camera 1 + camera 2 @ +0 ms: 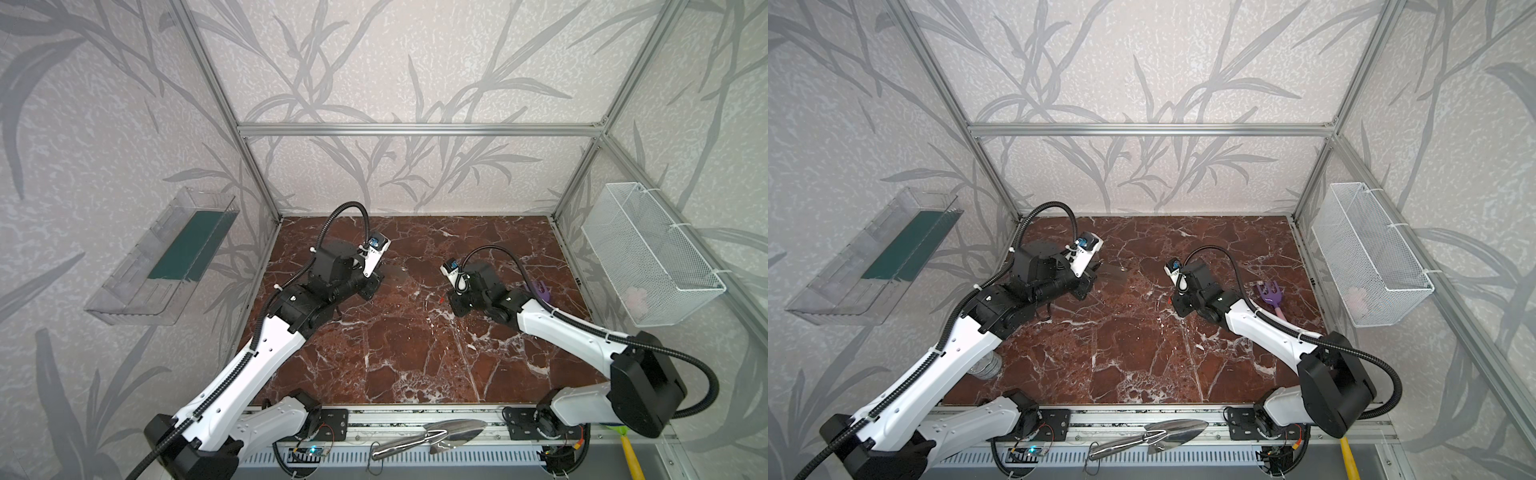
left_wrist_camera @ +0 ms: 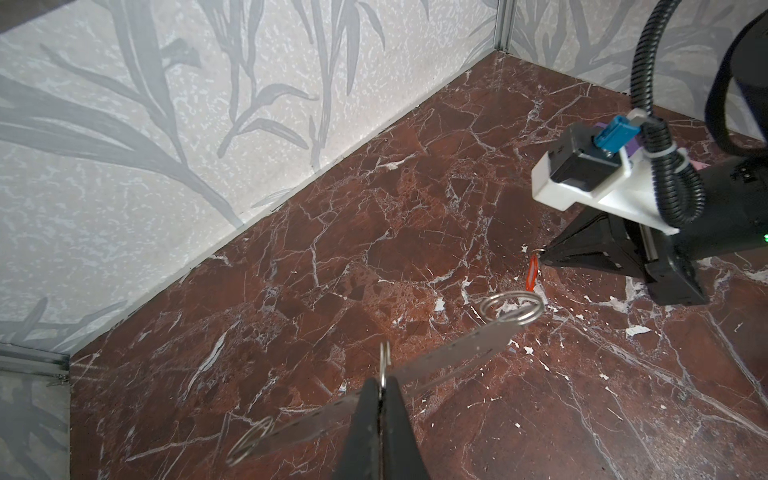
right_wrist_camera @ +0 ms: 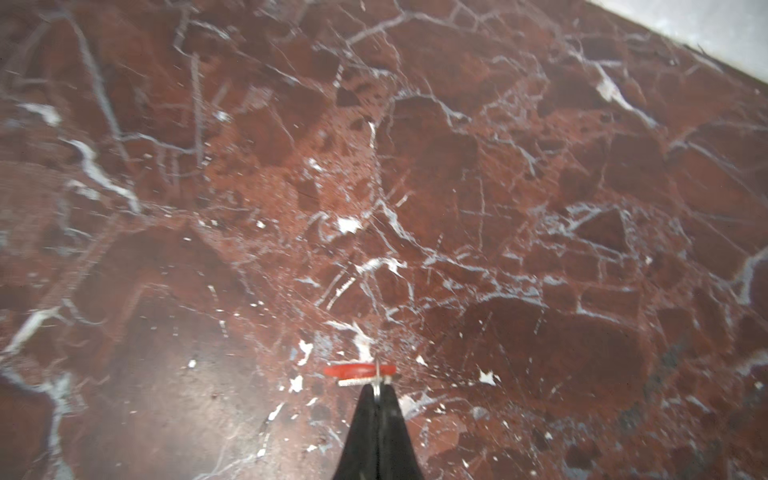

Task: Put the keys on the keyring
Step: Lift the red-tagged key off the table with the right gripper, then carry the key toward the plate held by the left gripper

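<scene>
Gripping one piece each, the two arms have the pick-ups done, but the joining has not begun. The left gripper (image 2: 382,392) is closed at the middle of the keys (image 2: 457,353), a flat grey plate with a row of small dots. It holds them well above the table (image 1: 415,353), left of the middle. A wire ring (image 2: 511,307) sits at each end of the plate.

The right gripper (image 3: 376,392), right of the middle, is pinched shut on the thin wire loop of the keyring (image 3: 359,370). The red tag dangles below the tips; whether it brushes the table I cannot tell.

The two pieces are near each other but apart. What is left, I judge, is all the fine work: bringing loop and ring together and threading one onto the other.
</scene>
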`<state>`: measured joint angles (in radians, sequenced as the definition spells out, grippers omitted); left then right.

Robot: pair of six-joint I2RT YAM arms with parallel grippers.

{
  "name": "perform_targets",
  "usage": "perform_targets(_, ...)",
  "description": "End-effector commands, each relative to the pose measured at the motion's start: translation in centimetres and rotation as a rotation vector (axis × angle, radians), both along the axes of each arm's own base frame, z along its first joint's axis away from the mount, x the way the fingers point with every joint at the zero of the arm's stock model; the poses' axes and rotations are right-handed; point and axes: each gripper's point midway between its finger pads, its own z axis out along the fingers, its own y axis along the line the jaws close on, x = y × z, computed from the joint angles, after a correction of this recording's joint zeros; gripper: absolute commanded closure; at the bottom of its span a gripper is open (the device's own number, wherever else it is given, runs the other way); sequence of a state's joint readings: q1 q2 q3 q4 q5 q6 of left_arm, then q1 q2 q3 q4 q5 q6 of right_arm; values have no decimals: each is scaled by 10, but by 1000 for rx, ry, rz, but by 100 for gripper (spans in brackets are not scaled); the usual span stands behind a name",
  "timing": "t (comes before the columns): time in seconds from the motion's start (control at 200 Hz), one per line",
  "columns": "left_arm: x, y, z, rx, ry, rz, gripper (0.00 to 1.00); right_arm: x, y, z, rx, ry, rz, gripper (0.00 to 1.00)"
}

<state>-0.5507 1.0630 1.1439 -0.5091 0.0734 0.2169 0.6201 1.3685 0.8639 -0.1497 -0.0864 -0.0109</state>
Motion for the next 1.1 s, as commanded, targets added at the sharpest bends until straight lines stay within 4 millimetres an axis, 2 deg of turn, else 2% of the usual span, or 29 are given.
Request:
perform_targets(0.0, -4, -2, 3, -3, -13, -24, 100, -10, 23, 34, 146, -64, 135, 100)
perform_targets(0.375, -13, -10, 0, -14, -6, -85, 100, -22, 44, 111, 267, -180, 287, 100)
perform_targets(0.535, -24, -19, 1, -39, 3, -155, 100, -20, 52, 135, 267, -238, 356, 100)
perform_targets(0.7, -44, -30, 3, -80, 20, -261, 100, -21, 66, 152, 294, -270, 441, 100)
perform_targets(0.905, -54, -36, 2, -95, 36, -316, 100, -33, 83, 165, 343, -273, 588, 100)
perform_targets(1.1, -51, -35, 1, -85, 35, -301, 100, -44, 89, 167, 363, -261, 667, 100)
